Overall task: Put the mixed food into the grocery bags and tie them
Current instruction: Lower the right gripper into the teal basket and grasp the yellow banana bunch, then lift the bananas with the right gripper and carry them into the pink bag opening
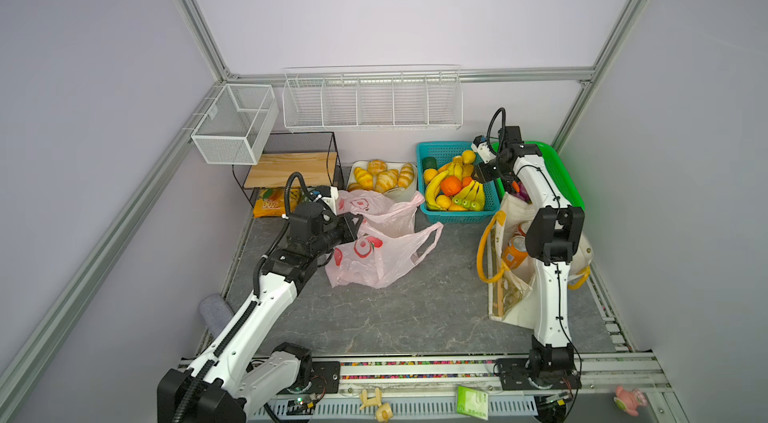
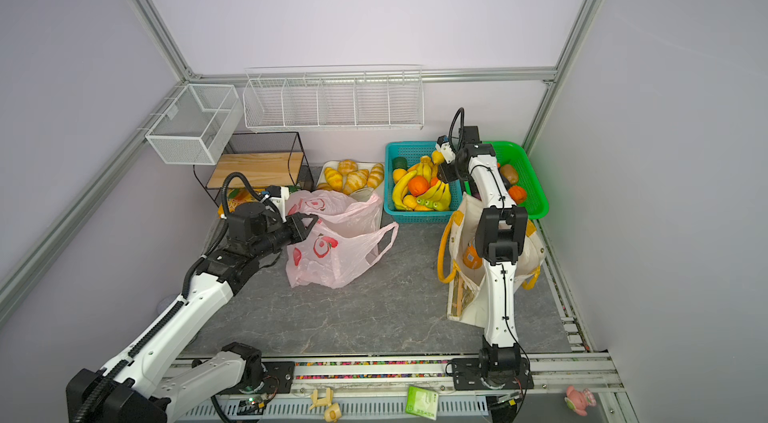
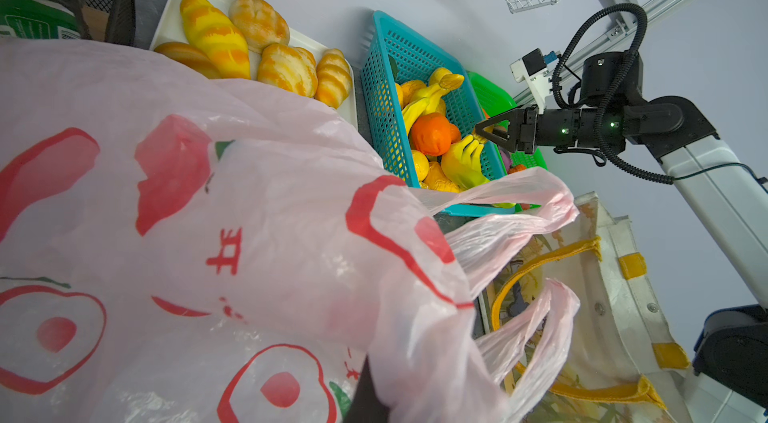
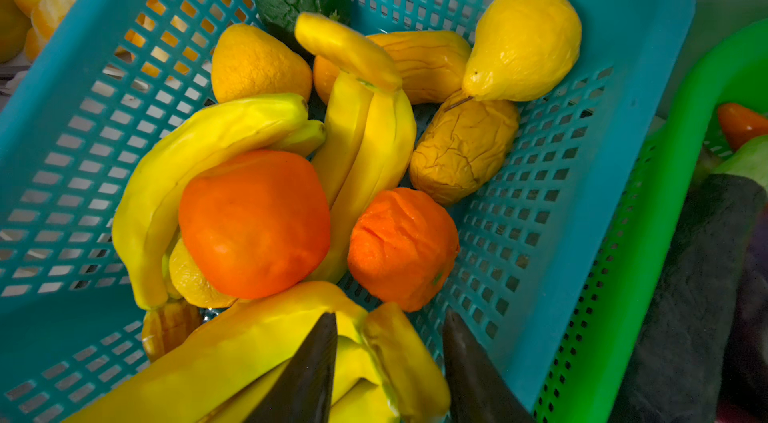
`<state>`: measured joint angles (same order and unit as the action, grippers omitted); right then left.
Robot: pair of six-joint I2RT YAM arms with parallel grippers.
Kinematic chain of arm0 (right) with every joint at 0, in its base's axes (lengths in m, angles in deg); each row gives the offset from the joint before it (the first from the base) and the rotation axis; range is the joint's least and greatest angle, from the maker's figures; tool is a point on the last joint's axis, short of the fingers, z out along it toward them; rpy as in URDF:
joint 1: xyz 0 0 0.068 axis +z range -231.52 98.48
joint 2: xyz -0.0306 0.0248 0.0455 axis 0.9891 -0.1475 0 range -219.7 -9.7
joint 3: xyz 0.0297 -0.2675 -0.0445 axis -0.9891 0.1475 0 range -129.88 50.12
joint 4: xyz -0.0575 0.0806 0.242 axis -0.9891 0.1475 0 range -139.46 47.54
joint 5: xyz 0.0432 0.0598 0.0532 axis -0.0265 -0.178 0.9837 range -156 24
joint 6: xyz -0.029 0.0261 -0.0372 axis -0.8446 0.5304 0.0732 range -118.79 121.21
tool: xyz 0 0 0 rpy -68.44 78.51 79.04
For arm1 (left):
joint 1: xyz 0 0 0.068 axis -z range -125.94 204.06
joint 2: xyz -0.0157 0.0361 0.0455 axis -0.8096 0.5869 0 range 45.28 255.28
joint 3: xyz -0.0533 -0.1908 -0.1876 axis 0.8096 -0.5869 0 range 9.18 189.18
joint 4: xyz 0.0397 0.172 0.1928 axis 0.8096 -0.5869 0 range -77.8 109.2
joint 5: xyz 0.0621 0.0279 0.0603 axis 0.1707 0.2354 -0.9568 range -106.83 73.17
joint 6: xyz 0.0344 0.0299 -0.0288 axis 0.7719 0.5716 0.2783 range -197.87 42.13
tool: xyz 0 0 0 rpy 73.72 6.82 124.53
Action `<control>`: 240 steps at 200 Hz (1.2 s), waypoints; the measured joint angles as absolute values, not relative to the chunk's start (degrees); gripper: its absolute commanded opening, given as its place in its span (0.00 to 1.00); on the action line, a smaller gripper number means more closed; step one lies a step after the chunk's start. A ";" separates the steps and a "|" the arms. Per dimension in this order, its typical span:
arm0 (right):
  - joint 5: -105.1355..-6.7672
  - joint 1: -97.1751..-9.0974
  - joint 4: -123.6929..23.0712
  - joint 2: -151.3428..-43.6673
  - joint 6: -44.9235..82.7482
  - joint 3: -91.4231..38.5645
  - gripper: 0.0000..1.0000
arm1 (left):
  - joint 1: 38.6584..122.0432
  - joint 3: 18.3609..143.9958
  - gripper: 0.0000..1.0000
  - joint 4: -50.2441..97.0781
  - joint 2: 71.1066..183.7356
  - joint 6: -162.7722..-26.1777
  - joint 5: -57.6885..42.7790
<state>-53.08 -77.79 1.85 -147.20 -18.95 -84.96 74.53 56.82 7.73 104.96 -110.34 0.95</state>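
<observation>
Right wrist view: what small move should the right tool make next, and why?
Probably close firmly on the banana bunch: the right tool straddles one banana of it in the teal basket, and a firm grip isn't yet evident.

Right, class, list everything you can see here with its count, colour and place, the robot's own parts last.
pink plastic bag: one, pink with red prints, table centre-left
canvas tote: one, cream, yellow handles, table right
cans: two, an orange can and a half-hidden second can, in the tote
teal basket: one, back of table
bananas: about three bunches, yellow, in that basket
oranges: two, orange, same basket
pear: one, yellow, same basket
green basket: one, back right corner
bread rolls: about five, golden, on a white tray
wire racks: two, white, on the walls
black shelf: one, back left
left gripper: shut on the pink plastic bag
right gripper: jaws astride a banana, grip unclear
</observation>
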 measured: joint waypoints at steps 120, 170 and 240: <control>-51.28 -78.82 3.73 -148.48 -20.41 -86.60 0.17 | 74.53 56.79 0.00 7.75 104.96 -110.34 0.98; -47.92 -79.19 4.62 -143.68 -17.35 -83.83 0.09 | 74.53 56.79 0.00 7.75 104.96 -110.34 1.15; -44.22 -79.19 -2.19 -124.88 -6.14 -67.76 0.07 | 74.53 56.73 0.00 8.78 104.96 -111.58 2.59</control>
<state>-44.22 -79.19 -2.19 -124.88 -6.14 -67.76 74.53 56.73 8.78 104.96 -111.58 2.59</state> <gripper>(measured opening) 0.125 0.047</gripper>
